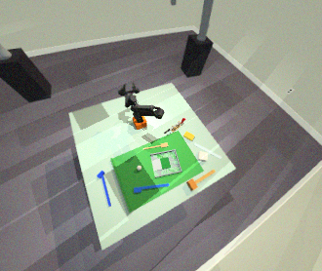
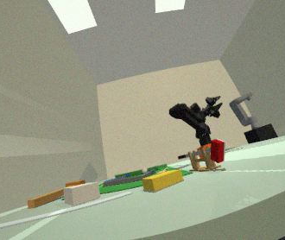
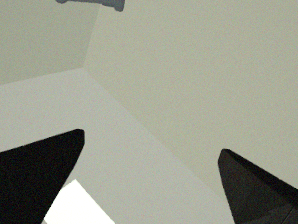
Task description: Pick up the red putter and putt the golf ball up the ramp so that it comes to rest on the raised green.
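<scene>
The red putter [image 1: 183, 120] [image 2: 218, 151] lies across a small wooden stand [image 2: 205, 165] to the side of the arm's base, its red head at one end and dark grip at the other. The white golf ball [image 1: 139, 168] [image 2: 145, 170] rests on the green mat [image 1: 127, 191]. The raised green [image 1: 165, 163] is a small green square inside a grey-walled frame on the mat. Ramp details are too small to tell. My gripper [image 1: 129, 88] [image 2: 219, 101] [image 3: 152, 146] is open and empty, raised high above the arm's base, away from the putter and ball. The wrist view shows only walls and ceiling between the fingers.
A tan mallet [image 1: 164, 145] and a blue one [image 1: 151, 187] lie on the mat. Another blue one [image 1: 106, 187] lies beside it. An orange mallet [image 1: 192, 184], yellow block [image 1: 189, 135] [image 2: 163, 180], pinkish block [image 1: 203, 156] [image 2: 82, 193] and white stick [image 2: 60, 211] lie around the mat.
</scene>
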Action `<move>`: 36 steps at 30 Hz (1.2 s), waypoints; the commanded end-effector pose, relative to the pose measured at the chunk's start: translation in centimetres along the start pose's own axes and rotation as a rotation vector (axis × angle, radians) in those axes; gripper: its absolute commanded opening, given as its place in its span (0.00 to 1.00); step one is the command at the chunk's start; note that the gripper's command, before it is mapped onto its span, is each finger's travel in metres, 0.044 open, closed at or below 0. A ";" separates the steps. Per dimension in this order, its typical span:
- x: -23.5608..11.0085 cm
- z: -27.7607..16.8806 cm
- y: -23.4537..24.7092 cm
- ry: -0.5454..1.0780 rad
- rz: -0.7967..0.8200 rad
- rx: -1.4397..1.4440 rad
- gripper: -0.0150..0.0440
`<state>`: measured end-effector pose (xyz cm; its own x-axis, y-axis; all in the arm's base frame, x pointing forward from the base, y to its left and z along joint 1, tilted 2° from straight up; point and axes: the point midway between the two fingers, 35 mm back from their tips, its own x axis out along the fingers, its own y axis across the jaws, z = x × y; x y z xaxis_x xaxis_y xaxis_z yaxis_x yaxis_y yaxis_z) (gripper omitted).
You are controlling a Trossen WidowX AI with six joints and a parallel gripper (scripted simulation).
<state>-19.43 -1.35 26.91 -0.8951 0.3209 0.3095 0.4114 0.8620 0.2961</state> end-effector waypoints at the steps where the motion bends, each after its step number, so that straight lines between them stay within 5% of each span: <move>1: 0.0 -0.1 -0.2 0.003 -0.010 -0.010 0.98; 10: -4.6 -5.1 -10.1 0.284 -0.471 -0.487 1.00; 21: -18.9 -10.2 -17.9 1.023 -0.852 -1.010 1.00; 29: -32.3 -11.2 -17.1 1.775 -0.842 -1.232 1.00; 36: -42.7 -9.3 -11.9 2.487 -0.571 -1.220 1.00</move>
<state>9.73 -30.54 20.46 0.0205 -0.9749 -0.2215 0.8088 -0.1141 0.5770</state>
